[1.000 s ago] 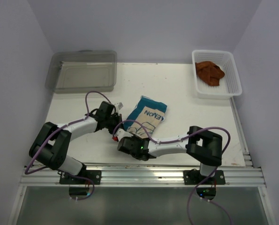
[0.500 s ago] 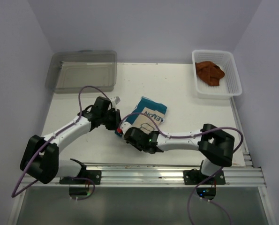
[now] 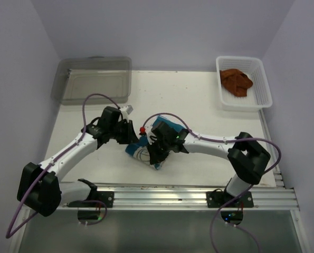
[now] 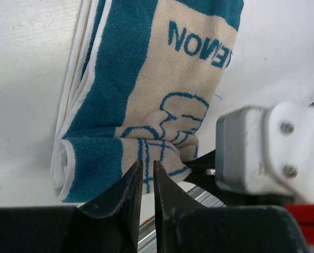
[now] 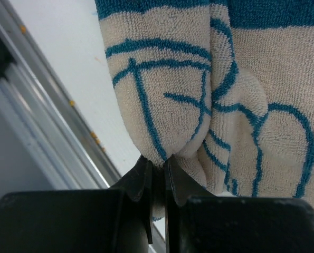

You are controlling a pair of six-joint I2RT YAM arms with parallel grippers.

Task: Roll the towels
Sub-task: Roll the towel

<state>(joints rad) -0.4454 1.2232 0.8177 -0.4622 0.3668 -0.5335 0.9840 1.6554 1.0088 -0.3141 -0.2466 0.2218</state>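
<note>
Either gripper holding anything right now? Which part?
Right gripper pinches the cream towel by a bunched fold at its near edge. Left gripper hovers above the rolled end, jaws barely apart; grip cannot be told.

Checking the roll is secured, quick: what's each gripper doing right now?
Left gripper: jaws barely apart, raised above the towel's rolled end; grip cannot be told.
Right gripper: closed on a fold of the towel.

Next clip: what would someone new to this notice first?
Both arms meet mid-table over the cream towel with blue print, its near end curled into a roll. The right claw pinches a fold of it, while the left claw hovers above the rolled end, grip unclear. The rust-brown towel lies crumpled in the white mesh basket at the far right corner.
</note>
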